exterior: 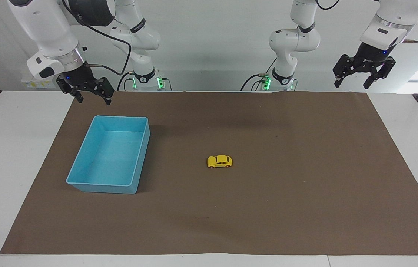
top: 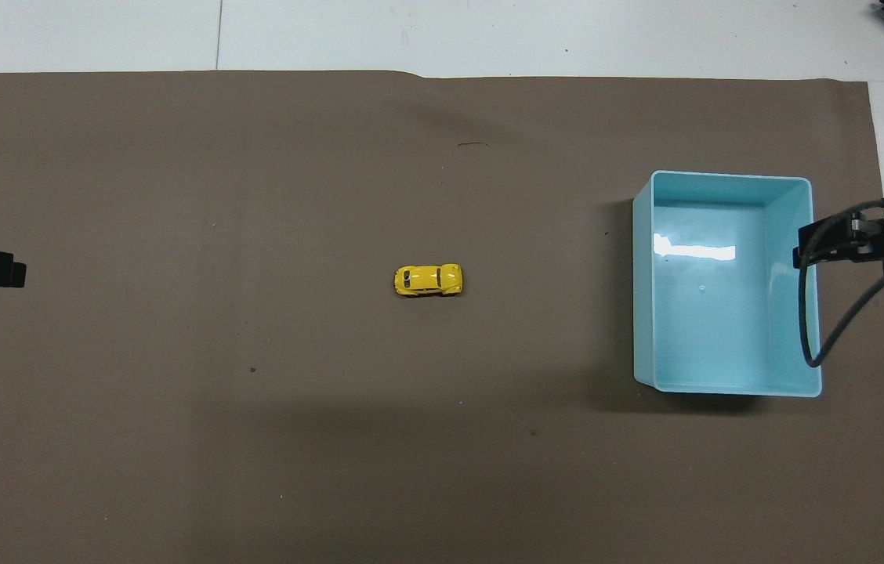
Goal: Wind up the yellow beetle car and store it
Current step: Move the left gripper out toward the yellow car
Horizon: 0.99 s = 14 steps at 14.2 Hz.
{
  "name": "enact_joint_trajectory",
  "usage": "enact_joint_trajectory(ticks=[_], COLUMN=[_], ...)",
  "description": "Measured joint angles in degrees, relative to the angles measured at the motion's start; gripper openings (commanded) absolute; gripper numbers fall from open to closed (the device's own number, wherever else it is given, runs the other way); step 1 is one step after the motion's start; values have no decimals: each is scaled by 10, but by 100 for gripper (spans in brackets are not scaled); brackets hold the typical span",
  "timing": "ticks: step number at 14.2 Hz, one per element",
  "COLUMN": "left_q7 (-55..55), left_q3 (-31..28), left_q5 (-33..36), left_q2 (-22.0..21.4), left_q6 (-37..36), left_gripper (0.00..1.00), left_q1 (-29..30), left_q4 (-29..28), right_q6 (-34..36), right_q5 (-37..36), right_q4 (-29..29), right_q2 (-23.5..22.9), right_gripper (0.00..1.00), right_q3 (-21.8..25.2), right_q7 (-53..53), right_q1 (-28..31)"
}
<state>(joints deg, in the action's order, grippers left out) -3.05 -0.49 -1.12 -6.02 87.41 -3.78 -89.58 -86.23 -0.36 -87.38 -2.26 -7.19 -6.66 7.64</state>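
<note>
We see both arms raised, the left pincer and right pincer spread wide, holding nothing. The yellow beetle car sits mid-tabletop, lengthwise along the overhead view's 3-to-9 o'clock line, windshield toward 3, the light blue bin at its 3 o'clock.

No lettering, label, brand or number can be read anywhere. The right arm's dark upper joint carries a few pale marks that may be part of a logo, too small to make out. The yellow beetle car shows no legible marking in either view.
</note>
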Motion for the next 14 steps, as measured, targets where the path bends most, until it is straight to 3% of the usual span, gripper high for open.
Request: enact_joint_trajectory(ticks=[8,14], left_q7=[11,195], left_q3=[0,10], left_q5=[0,0], left_q2=[0,8], left_q6=[-5,-5], left_gripper=[100,100], left_q1=[3,2], left_q4=[0,0], right_q6=[0,0], right_q5=[0,0], right_q4=[0,0], right_q2=[0,0], right_gripper=[100,100], right_q3=[0,0], right_q7=[0,0], right_q1=[0,0])
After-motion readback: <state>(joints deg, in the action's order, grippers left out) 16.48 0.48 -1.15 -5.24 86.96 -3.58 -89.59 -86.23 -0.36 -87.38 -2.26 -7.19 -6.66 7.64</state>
